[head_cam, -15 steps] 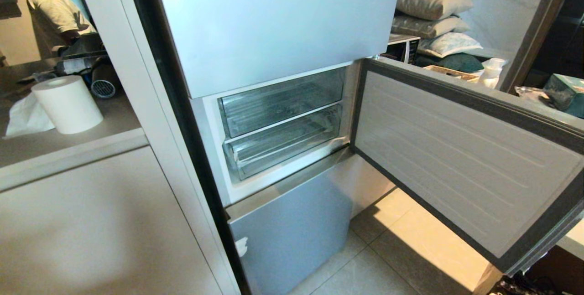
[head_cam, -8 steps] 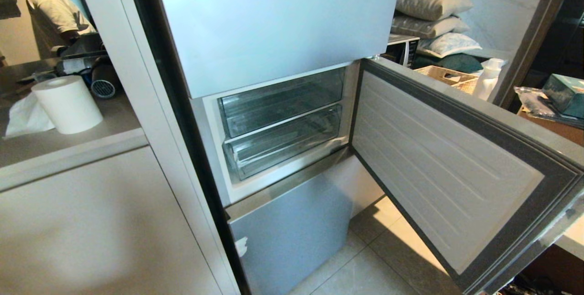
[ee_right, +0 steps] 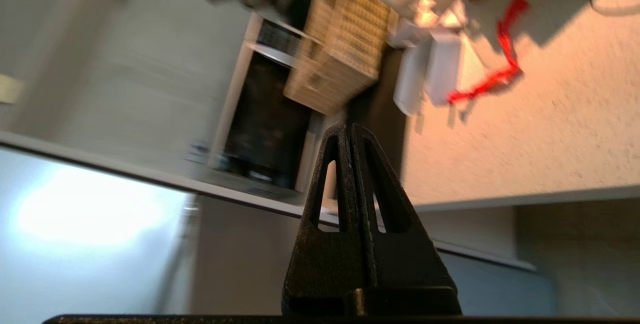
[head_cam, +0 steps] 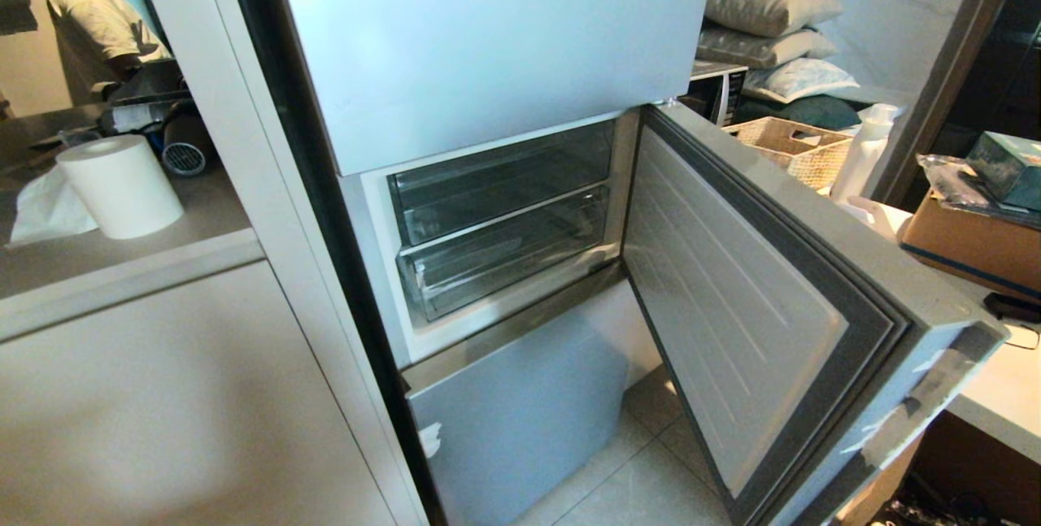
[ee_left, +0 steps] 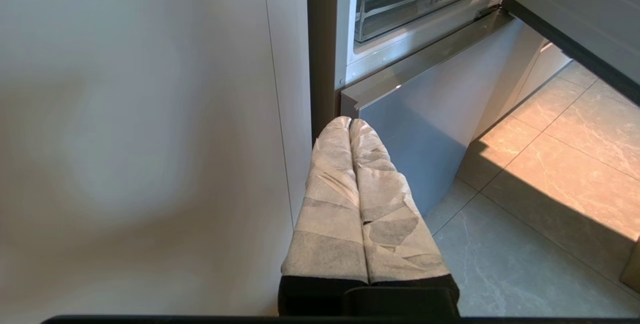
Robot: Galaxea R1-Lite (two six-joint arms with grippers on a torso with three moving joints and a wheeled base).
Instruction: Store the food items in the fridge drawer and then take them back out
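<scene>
The middle fridge door (head_cam: 756,315) has swung further toward closing than a second ago, uncovering more of the wicker basket (head_cam: 785,140) behind it. The two clear fridge drawers (head_cam: 504,254) sit pushed in, with no fruit visible. The left gripper (ee_left: 350,124) hangs low beside the fridge, fingers pressed together; the right gripper (ee_right: 347,128) is likewise closed on nothing.

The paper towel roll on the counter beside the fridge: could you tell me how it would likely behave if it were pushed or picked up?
The paper towel roll stands upright on its flat end, so a low push would probably slide it and a high one tip it. On its side it could roll. It looks full yet likely light, and soft enough to dent under a firm squeeze.
</scene>
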